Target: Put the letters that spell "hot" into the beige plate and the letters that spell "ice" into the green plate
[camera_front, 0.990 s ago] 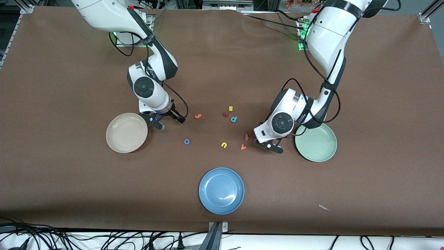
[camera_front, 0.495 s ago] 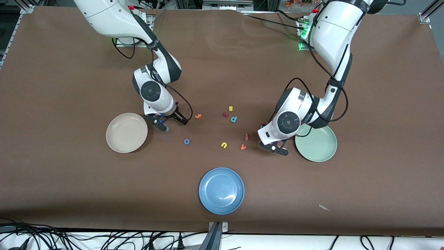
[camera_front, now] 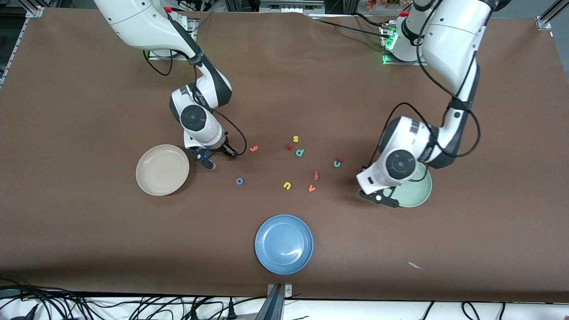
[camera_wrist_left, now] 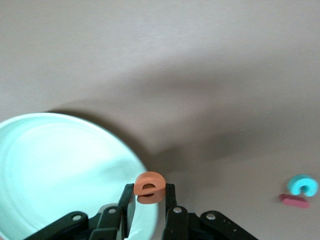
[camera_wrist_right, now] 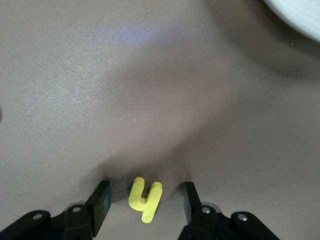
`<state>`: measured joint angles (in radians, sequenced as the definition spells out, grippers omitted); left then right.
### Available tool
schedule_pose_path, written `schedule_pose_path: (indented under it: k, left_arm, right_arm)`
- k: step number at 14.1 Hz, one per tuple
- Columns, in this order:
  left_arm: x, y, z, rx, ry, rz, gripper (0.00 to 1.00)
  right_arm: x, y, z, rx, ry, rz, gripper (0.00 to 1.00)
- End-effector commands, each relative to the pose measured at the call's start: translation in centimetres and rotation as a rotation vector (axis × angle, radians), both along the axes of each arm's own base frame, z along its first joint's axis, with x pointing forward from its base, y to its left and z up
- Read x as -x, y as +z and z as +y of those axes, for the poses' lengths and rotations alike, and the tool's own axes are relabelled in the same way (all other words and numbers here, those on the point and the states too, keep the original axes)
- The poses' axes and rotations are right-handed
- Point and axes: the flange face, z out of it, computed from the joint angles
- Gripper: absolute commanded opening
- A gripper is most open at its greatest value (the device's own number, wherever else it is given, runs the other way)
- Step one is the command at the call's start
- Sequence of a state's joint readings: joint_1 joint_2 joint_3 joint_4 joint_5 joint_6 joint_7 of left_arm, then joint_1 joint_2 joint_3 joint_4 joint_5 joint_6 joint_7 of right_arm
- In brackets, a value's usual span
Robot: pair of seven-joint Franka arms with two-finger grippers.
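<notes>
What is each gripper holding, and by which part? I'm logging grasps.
Left gripper: orange e, pinched by its lower edge. Right gripper: nothing; yellow h lies between its jaws.

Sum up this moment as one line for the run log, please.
left tool: holds orange e at green plate rim | right tool: open around yellow h on table, beside beige plate

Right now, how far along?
Done: nothing; the round beige plate and pale green plate look empty. In hand: left gripper holds the orange foam e over its rim; right gripper straddles the yellow foam h. Left: blue o, orange t, teal c, red i and several more letters.
</notes>
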<state>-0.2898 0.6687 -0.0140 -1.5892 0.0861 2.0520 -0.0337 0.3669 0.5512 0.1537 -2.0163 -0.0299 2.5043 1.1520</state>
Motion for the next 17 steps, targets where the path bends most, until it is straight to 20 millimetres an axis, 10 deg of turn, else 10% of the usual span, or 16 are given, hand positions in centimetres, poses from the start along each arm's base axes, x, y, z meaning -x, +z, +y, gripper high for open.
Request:
schedule_pose_path:
  k: [1,12,13,15,17]
  left_arm:
    - [-0.6,1.4,2.9,-0.003,-0.057,0.007,0.00]
    - [-0.8,-4.9,6.6,0.005,-0.021,0.042,0.03]
    - [-0.9,-4.7,6.6,0.004,-0.022,0.040,0.14]
    - [-1.2,-4.0,6.6,0.007,-0.022,0.031,0.84]
    - [-1.2,-3.2,6.6,0.009,-0.027,0.028,0.99]
  right_arm:
    - [-0.2,-0.3,0.5,0.010,0.000,-0.011,0.52]
    - [-0.3,0.1,1.0,0.001,0.014,-0.033,0.15]
    - [-1.0,0.9,1.2,-0.005,0.019,-0.046,0.13]
    - [-2.0,2.8,1.3,0.000,0.055,-0.057,0.10]
    - [-3.1,5.1,0.1,0.028,0.135,-0.037,0.09]
